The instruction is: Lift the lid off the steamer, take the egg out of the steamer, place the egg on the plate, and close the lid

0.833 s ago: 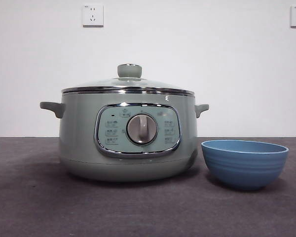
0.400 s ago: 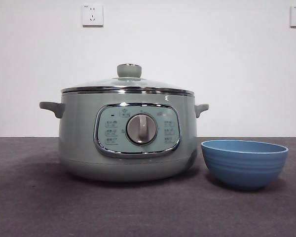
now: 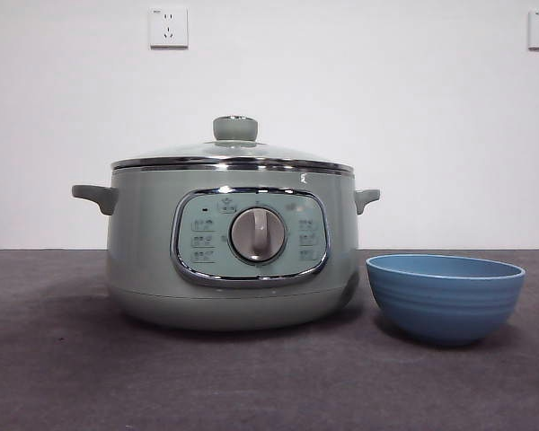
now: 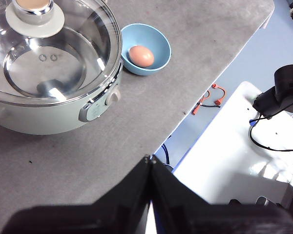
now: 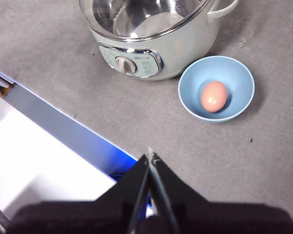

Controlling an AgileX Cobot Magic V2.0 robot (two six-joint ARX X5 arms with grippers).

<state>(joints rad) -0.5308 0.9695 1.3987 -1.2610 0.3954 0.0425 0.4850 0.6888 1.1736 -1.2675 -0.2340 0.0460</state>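
Both hands pulled back over the tabletop (image 3: pixel 63 377) edge, holding nothing: left hand (image 4: pixel 150 163) jaws pressed together, right hand (image 5: pixel 149 155) same. Plate (image 3: pixel 446 296) sits just beside the steamer (image 3: pixel 234 247), egg (image 5: pixel 214 96) in it. Lid (image 3: pixel 232 153) seated on the steamer rim, knob up.

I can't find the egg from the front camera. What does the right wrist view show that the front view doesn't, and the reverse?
Only the right wrist view shows the egg, lying inside the plate, and the shut right gripper well off from both. Only the front view shows the wall with its sockets and the lid with its knob. Both show the steamer with the plate beside it.
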